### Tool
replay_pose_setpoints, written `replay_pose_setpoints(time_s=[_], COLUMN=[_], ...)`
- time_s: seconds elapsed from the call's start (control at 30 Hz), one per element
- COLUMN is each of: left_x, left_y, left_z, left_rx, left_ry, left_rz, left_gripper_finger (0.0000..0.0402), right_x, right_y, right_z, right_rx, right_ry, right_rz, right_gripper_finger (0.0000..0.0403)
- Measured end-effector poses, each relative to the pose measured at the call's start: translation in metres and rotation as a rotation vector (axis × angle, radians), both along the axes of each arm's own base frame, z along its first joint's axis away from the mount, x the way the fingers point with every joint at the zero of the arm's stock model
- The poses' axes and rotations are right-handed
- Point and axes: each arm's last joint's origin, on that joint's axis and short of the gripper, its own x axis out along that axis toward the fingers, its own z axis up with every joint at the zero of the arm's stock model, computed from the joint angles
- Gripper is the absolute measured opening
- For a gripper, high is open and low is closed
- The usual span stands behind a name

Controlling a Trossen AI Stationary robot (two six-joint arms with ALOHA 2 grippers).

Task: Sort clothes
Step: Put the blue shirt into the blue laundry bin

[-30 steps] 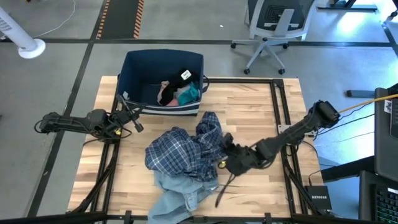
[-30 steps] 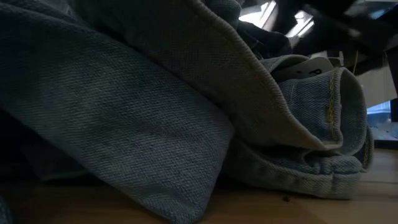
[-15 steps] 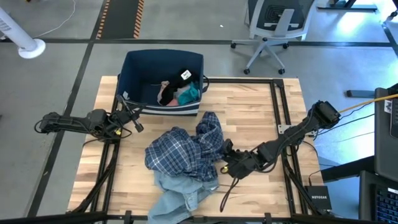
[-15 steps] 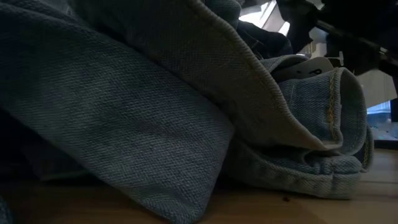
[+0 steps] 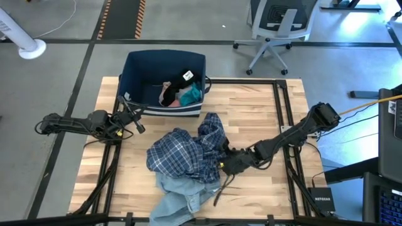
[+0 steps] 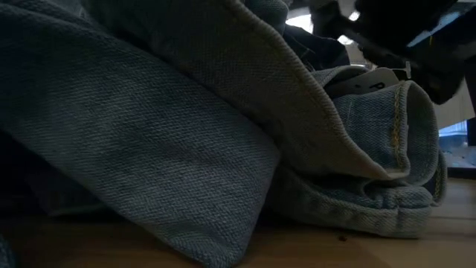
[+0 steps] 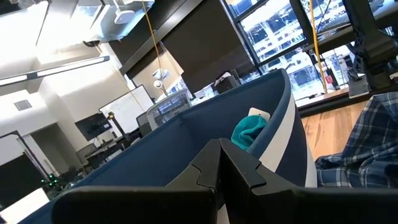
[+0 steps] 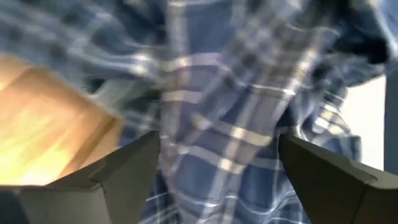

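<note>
The blue plaid shirt [image 5: 185,150] lies crumpled mid-table, its near part resting on the light-blue denim jeans [image 5: 179,194]. The jeans fill the low view [image 6: 186,134]. My right gripper [image 5: 225,164] is open at the shirt's right edge. In the right wrist view [image 8: 217,174] its fingers stand on either side of a bunch of plaid cloth [image 8: 230,106]. My left gripper [image 5: 135,122] is shut and empty beside the bin's left corner. A black piece [image 5: 182,78], a pink top [image 5: 168,94] and a teal item [image 5: 193,95] lie in the bin. My right gripper's open fingers [image 8: 124,171] slant down from the table's right side and stand around the plaid shirt's right edge [image 8: 249,143]. I cannot tell whether they touch the cloth. The shirt lies on the table and the jeans.
The dark navy fabric bin [image 5: 135,69] with a white lower band stands at the table's far edge; it also shows in the left wrist view [image 7: 186,155]. Bare wood [image 5: 251,113] lies right of the clothes. An office chair [image 5: 276,28] stands beyond the table.
My right gripper has moved down a little at the plaid shirt's right edge. The clothes have stayed where they were.
</note>
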Motion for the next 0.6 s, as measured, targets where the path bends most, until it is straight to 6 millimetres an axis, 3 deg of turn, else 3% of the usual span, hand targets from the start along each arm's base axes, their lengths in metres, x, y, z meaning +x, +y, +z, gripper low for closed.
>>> replay_pose_setpoints(time_s=[0.23, 0.6], left_x=[0.0, 0.0], left_y=[0.0, 0.0], left_z=[0.0, 0.0], left_rx=[0.0, 0.0], left_ry=[0.0, 0.0], left_rz=[0.0, 0.0], left_gripper_finger=[0.0001, 0.0001], right_x=[0.009, 0.031], right_y=[-0.012, -0.014], right_z=[0.003, -0.031], right_rx=[0.02, -0.04], right_ry=[-0.048, -0.023], right_rz=[-0.065, -0.017], right_gripper_finger=[0.0348, 0.0348])
